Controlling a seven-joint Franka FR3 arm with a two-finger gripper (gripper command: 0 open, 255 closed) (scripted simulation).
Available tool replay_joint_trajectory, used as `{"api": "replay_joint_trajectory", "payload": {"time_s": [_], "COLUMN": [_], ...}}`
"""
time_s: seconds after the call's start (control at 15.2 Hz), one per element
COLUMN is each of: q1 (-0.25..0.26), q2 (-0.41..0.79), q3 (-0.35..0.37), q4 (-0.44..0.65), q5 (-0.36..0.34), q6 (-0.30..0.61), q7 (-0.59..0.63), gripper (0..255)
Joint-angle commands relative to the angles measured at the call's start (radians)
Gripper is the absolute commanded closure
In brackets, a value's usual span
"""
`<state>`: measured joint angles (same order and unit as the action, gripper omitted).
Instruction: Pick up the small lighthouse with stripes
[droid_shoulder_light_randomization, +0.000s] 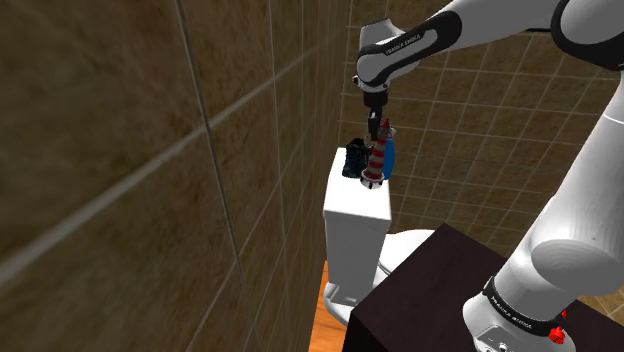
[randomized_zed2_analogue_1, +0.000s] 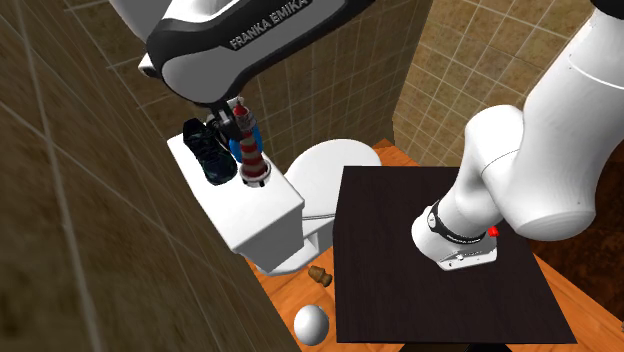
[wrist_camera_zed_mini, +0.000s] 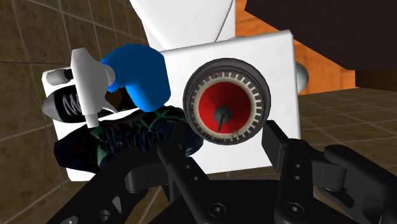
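Observation:
The small lighthouse (droid_shoulder_light_randomization: 374, 163), striped red and white, stands upright on the white toilet tank lid (droid_shoulder_light_randomization: 352, 208). It also stands out in the second exterior view as the lighthouse (randomized_zed2_analogue_1: 251, 152). My black gripper (droid_shoulder_light_randomization: 374, 128) hangs straight over it, fingers pointing down at its top. From the wrist, the lighthouse (wrist_camera_zed_mini: 226, 105) is seen from above as a red disc with a toothed ring. The gripper (wrist_camera_zed_mini: 222, 145) is open, one finger on each side of that ring, neither clasping it.
A black sneaker (randomized_zed2_analogue_1: 205, 150) and a blue-and-white object (wrist_camera_zed_mini: 137, 73) crowd the lid right beside the lighthouse. Tiled wall runs close behind the tank. The toilet bowl (randomized_zed2_analogue_1: 330, 165) and my dark stand (randomized_zed2_analogue_1: 430, 250) lie below. A white ball (randomized_zed2_analogue_1: 311, 323) rests on the orange floor.

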<state>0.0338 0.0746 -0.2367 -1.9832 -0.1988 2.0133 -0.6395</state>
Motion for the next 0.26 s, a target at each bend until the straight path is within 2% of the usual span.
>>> {"api": "replay_joint_trajectory", "payload": {"time_s": [0.0, 0.2], "q1": [0.001, 0.001], "q2": [-0.008, -0.013], "q3": [0.0, 0.001], "q4": [0.019, 0.029], "q5": [0.0, 0.001], "q6": [-0.026, -0.041], "q7": [-0.004, -0.006], "gripper": [255, 255]}}
